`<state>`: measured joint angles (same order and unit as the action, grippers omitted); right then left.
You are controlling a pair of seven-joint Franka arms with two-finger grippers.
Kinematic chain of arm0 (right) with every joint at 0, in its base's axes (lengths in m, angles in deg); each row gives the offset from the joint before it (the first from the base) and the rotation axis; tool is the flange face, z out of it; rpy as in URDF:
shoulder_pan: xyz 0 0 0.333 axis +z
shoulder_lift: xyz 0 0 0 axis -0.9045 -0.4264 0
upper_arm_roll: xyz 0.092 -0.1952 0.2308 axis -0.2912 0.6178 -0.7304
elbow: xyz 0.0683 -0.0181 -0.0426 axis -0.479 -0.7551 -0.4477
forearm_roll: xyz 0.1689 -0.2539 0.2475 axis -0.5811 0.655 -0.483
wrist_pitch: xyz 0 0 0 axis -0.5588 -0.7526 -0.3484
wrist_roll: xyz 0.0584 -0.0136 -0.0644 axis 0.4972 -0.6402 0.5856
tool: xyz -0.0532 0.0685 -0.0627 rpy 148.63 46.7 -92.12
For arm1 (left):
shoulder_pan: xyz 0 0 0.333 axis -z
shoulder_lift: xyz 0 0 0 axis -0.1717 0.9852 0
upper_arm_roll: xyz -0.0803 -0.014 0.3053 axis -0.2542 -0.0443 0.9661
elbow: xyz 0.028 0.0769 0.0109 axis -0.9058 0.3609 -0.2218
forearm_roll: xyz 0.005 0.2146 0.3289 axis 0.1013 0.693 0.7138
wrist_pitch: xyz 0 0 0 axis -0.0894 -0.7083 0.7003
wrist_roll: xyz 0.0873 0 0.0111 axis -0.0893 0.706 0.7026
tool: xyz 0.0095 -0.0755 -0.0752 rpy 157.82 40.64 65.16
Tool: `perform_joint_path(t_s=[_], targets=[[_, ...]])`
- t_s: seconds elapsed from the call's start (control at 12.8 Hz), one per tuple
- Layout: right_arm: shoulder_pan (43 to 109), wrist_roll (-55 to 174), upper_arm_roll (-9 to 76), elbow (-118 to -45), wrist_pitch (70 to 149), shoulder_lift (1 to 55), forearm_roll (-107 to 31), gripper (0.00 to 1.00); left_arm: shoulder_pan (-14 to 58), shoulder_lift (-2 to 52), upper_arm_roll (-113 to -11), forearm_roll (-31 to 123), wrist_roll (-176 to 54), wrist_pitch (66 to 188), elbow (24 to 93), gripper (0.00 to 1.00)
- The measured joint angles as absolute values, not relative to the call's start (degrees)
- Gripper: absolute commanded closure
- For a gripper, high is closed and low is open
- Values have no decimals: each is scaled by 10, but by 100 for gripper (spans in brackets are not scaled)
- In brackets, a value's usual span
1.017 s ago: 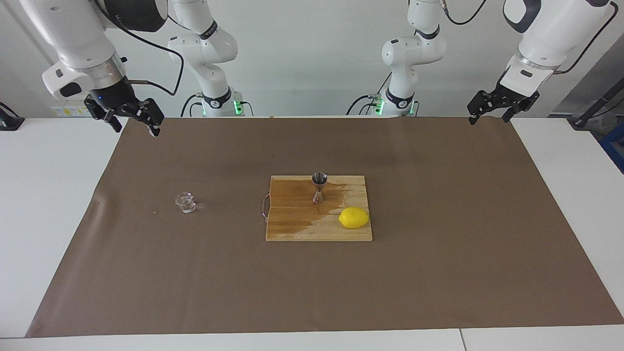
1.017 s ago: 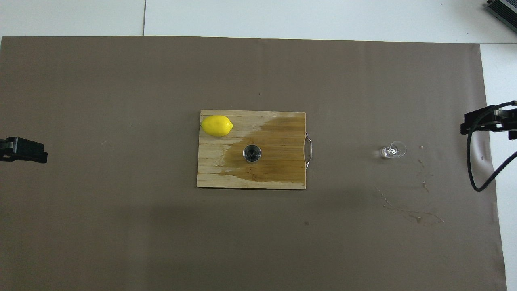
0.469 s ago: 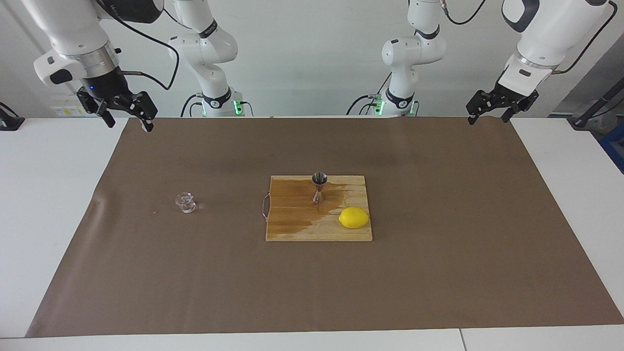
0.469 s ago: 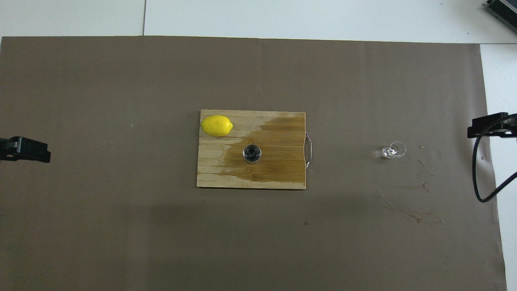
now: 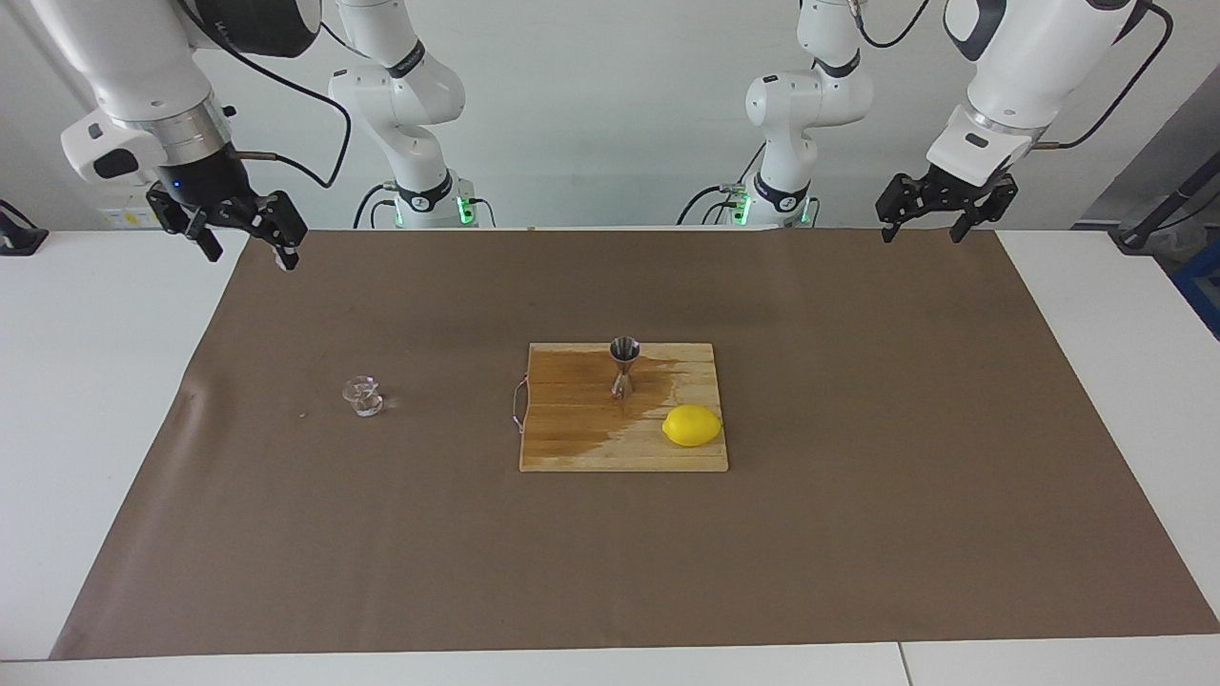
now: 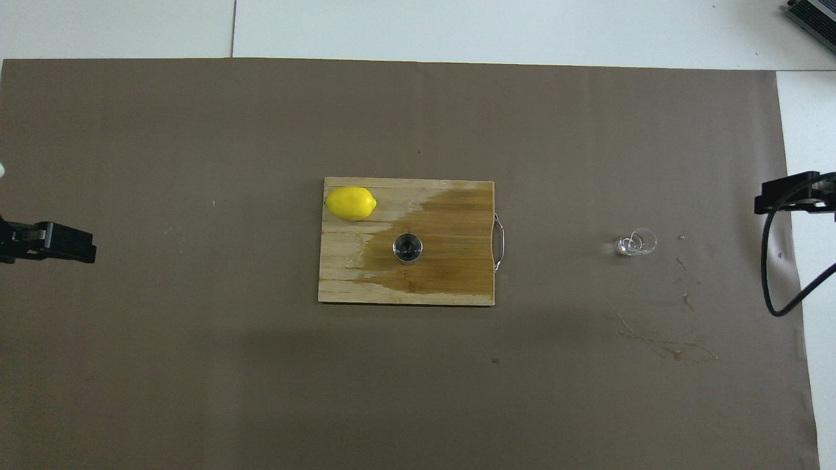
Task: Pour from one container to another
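The right arm's black two-finger claw [image 5: 244,240] hangs empty with its fingers spread wide, raised over the side edge of the brown paper sheet [image 5: 858,534] at that arm's end of the white worktop [image 5: 86,381]. Next along, a small clear faceted glass cup [image 5: 363,395] stands alone on the paper, toward the right arm's end and well apart from the board. At the middle lies a rectangular wooden cutting board [image 5: 572,448] with a thin wire handle [image 5: 518,405] on the edge facing the glass cup; a dark wet stain covers much of its surface. A small shiny steel hourglass-shaped jigger [image 5: 624,367] stands upright on the stained part of the board, and a yellow lemon [image 5: 692,426] rests near the board's corner, farther from the robots than the jigger and close beside it. Last, the left arm's black claw [image 5: 937,214] hovers over the paper's opposite end, its fingers also wide apart and gripping nothing.
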<state>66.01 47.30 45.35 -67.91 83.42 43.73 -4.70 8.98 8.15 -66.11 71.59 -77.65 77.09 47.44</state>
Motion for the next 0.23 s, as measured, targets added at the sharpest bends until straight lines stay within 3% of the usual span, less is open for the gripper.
perform_joint_path(t_s=[0.23], targets=[[660,448,452,-679,834,434,-47,0,95,81,-661,716,-776,794,474,0]])
